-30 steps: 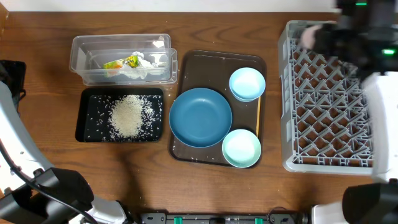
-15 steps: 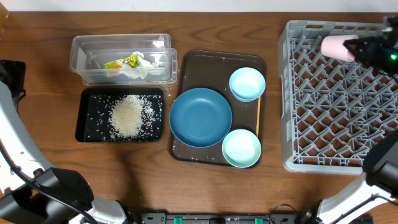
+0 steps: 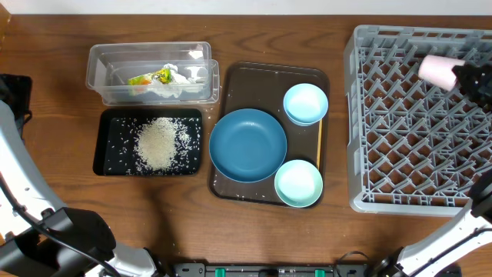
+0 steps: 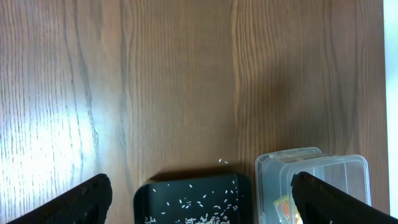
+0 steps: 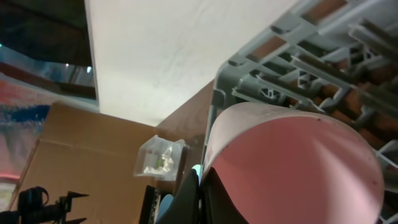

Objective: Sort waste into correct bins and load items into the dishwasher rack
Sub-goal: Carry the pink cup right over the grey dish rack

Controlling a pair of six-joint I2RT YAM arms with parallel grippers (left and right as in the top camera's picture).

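Right pincer [image 5: 200, 186] clamped on pink cup [image 3: 437, 71] rim, poised over rack [image 3: 400, 154] for loading; left pincer [image 4: 199, 196] spread wide, empty.

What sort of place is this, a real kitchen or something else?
Likely a robotics lab staged as a dish-clearing station rather than a kitchen: a grey dishwasher rack sits on a wooden table with no dishwasher in sight, and brown cardboard stands beyond it.

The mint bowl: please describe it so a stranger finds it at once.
Look at the brown tray left of the grey rack. In the overhead view, the mint bowl sits at its lower right corner, beside the dark-blue plate. It is greener than the pale blue bowl above it.
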